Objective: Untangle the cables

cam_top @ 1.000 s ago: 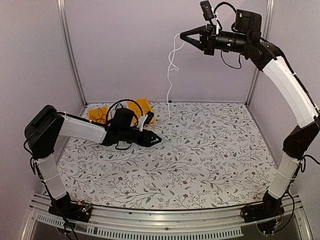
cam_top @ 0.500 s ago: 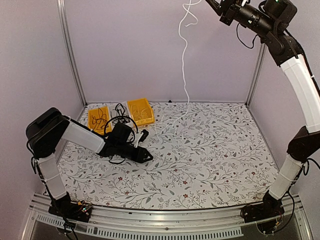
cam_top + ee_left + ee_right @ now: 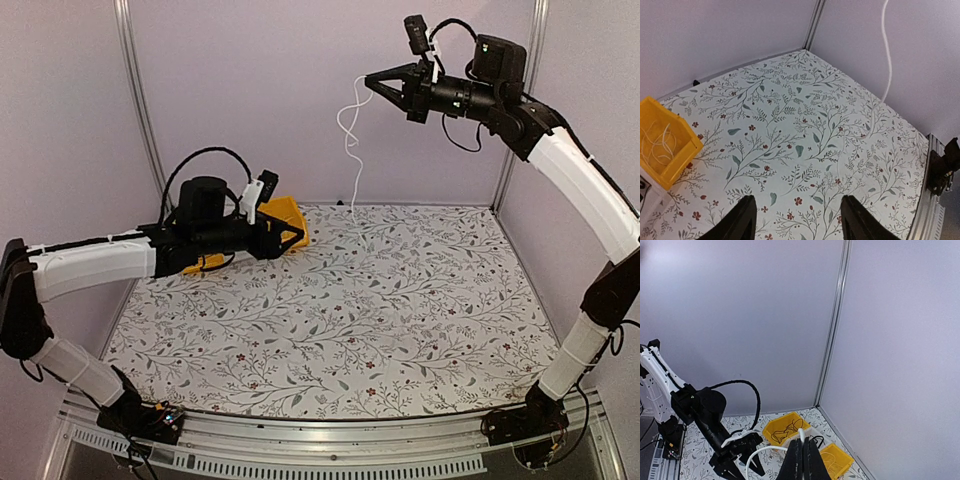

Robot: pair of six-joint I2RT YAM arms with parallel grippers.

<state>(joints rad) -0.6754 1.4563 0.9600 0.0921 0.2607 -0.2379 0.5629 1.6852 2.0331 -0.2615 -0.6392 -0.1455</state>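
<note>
My right gripper (image 3: 369, 80) is high near the back wall, shut on a white cable (image 3: 350, 140) that hangs in curls down to the table's far edge. In the right wrist view the shut fingers (image 3: 803, 444) pinch that white cable (image 3: 760, 454), which loops out to the left. Black cables (image 3: 790, 429) lie tangled in a yellow bin (image 3: 782, 424). My left gripper (image 3: 300, 238) is raised above the table at the back left, open, with nothing between its fingers (image 3: 742, 220). The hanging white cable (image 3: 885, 50) shows far ahead in the left wrist view.
A second yellow bin (image 3: 840, 460) holds thin pale cords, and a white bin (image 3: 815, 434) sits between the two. The left arm hides most of the bins (image 3: 288, 215) from above. Walls and metal posts (image 3: 140, 100) close the back and sides.
My left arm has lifted off the table and swung up, its jaws wider. My right gripper rose out of the top, then came back down with the white cable.
</note>
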